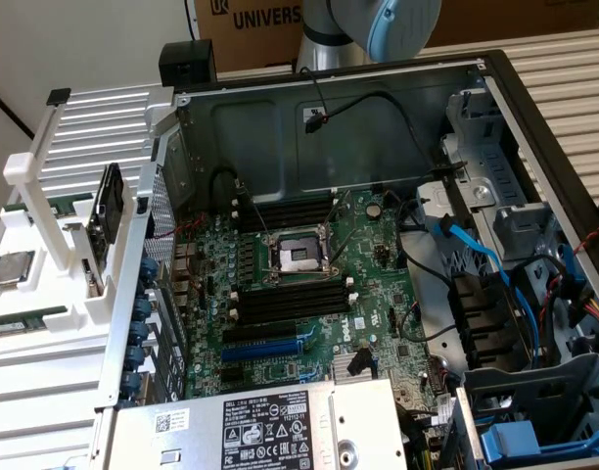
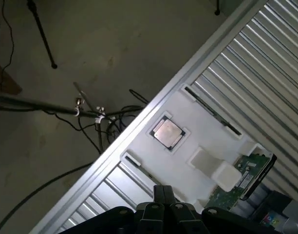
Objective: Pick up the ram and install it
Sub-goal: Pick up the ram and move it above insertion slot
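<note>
Ram (image 1: 25, 321), thin green stick, sits in white plastic tray (image 1: 60, 294); blk fingers (image 2: 158, 195) pinched together, empty.

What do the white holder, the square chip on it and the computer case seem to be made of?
White holder: probably matte white plastic, judging by its blocky moulded shapes.
Square chip: apparently a shiny silver metal lid; it reflects light.
Computer case: likely bare grey sheet metal, with pressed ribs and folded edges.

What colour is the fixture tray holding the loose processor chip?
White. It shows best in the wrist view, where the tray carries the silver processor chip.
</note>
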### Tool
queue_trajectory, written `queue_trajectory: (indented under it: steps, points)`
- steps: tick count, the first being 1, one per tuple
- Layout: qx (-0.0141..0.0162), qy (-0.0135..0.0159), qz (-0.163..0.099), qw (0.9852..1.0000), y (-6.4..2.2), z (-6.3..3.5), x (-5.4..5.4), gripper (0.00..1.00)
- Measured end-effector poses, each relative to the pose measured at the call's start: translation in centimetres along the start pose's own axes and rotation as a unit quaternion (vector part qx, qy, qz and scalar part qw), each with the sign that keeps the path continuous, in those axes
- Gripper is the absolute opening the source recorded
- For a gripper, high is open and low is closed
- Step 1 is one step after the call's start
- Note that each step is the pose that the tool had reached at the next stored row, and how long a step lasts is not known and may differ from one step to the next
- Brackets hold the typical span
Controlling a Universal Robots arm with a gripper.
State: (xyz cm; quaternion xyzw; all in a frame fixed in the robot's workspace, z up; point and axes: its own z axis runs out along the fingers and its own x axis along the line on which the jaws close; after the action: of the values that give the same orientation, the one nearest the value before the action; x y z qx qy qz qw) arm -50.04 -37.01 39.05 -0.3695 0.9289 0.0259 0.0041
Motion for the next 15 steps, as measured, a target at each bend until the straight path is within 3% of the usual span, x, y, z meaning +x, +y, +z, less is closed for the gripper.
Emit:
queue_trajectory:
  steps: [4,7,11,15]
  points:
    - [-0.001,0.0016,-0.036,0.9994,0.0,0.01,0.0,0.11]
    - [-0.0017,0.0029,-0.064,0.9979,0.0,0.01,0.0,0.11]
    - [-0.0019,0.0038,-0.1,0.995,0.0,0.01,0.0,0.11]
    - [-0.0024,0.0049,-0.136,0.9906,0.0,0.01,0.0,0.11]
